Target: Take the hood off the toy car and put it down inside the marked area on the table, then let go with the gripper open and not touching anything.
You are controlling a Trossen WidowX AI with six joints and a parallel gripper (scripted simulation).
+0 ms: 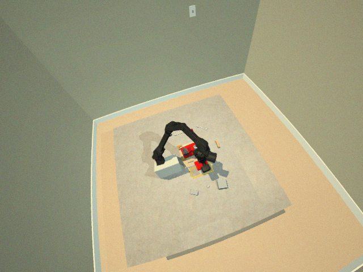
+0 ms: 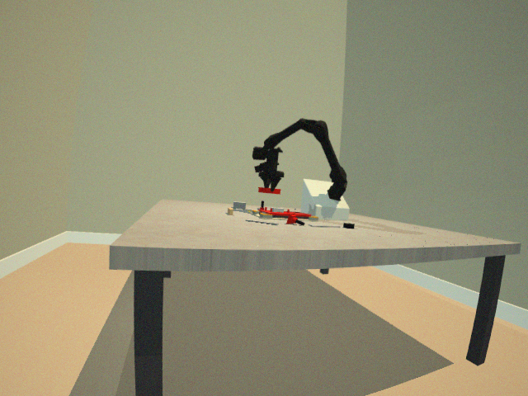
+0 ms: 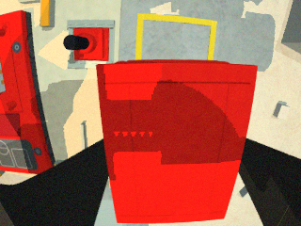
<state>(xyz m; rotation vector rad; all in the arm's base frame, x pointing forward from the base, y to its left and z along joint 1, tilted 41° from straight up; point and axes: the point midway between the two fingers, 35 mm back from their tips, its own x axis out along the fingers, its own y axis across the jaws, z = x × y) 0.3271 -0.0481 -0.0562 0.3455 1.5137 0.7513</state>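
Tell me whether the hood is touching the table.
Apart. In the exterior view the hood, clamped in the gripper, hangs above the table, with wall showing between its underside and the tabletop.

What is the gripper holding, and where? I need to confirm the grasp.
The red hood, gripped by its two side edges, held flat above the table.
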